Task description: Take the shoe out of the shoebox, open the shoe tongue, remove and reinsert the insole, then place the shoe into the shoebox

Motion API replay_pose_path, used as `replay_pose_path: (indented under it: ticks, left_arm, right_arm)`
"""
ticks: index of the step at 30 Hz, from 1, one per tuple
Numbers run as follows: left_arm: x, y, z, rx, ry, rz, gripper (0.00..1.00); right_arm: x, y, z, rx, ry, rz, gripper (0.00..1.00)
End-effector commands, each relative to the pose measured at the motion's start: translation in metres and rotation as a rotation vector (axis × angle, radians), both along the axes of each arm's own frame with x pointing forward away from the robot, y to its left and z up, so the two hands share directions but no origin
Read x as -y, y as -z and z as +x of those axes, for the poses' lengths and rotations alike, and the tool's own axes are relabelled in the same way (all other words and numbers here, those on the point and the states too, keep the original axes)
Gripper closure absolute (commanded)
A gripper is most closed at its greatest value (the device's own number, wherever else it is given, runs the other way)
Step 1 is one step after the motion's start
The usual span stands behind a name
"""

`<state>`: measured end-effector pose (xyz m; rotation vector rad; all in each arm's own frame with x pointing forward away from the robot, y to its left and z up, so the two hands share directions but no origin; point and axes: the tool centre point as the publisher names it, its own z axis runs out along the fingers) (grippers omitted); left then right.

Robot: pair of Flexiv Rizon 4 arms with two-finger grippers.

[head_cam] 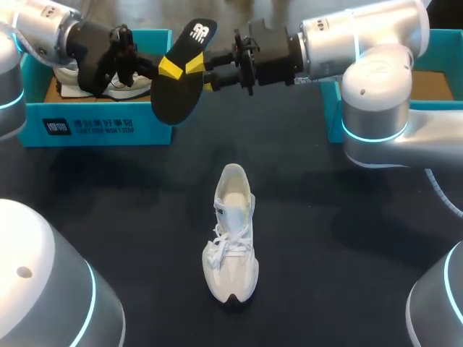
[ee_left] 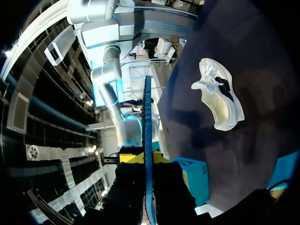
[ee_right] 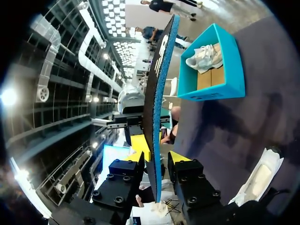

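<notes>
From above: my left arm (head_cam: 54, 32) and right arm (head_cam: 347, 40) lie level and meet; the left gripper (head_cam: 171, 68) pinches the flat black insole (head_cam: 177, 94) aloft, the right gripper (head_cam: 202, 76) at it; the white laced sneaker (head_cam: 231, 246) is upright on the dark table (head_cam: 347, 238); left wrist: insole clamped edge-on; right wrist: its grip, I cannot tell.

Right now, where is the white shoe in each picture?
Head view: white shoe in the middle of the table, nearer than the insole.
Left wrist view: on the table beside the insole.
Right wrist view: partly seen beside the right gripper.
Shared landmark: the insole.

Overhead head view; both wrist views close along the shared insole (head_cam: 173, 94), edge-on.
</notes>
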<state>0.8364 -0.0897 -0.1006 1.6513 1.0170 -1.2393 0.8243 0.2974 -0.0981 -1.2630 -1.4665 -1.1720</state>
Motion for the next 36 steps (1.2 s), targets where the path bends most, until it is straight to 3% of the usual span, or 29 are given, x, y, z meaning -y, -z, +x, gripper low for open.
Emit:
replay_pose_path:
  ticks: [1, 11, 13, 14, 19, 29, 34, 36]
  left_arm:
    - [0.0007, 0.0006, -0.0006, 0.002, -0.002, -0.002, 1.0]
    - [0.0007, 0.0006, -0.0006, 0.002, -0.002, -0.002, 1.0]
    - [0.0007, 0.0006, -0.0006, 0.002, -0.002, -0.002, 1.0]
    - [0.0007, 0.0006, -0.0006, 0.002, -0.002, -0.002, 1.0]
    - [0.0007, 0.0006, -0.0006, 0.002, -0.002, -0.002, 1.0]
    - [0.0007, 0.0006, -0.0006, 0.002, -0.002, -0.002, 1.0]
    - [0.0007, 0.0006, -0.0006, 0.002, -0.002, -0.002, 1.0]
    - [0.0007, 0.0006, -0.0006, 0.002, -0.002, -0.002, 1.0]
  right_arm:
    - [-0.0032, -0.0021, 0.0011, 0.0, 0.0, -0.006, 0.69]
    - [-0.0027, -0.0017, 0.0009, 0.0, 0.003, -0.007, 0.75]
    - [-0.0027, -0.0009, 0.0008, -0.001, 0.003, -0.004, 0.89]
    - [-0.0025, -0.0007, 0.0007, -0.002, 0.003, -0.003, 0.92]
    - [-0.0015, -0.0007, 0.001, -0.001, 0.006, -0.001, 0.85]
    - [0.0001, -0.0012, 0.0009, 0.002, 0.013, 0.0, 0.84]
    - [-0.0017, -0.0007, 0.0021, 0.002, 0.01, 0.003, 0.89]
    - [-0.0018, -0.0006, 0.0024, 0.002, 0.008, 0.002, 1.0]
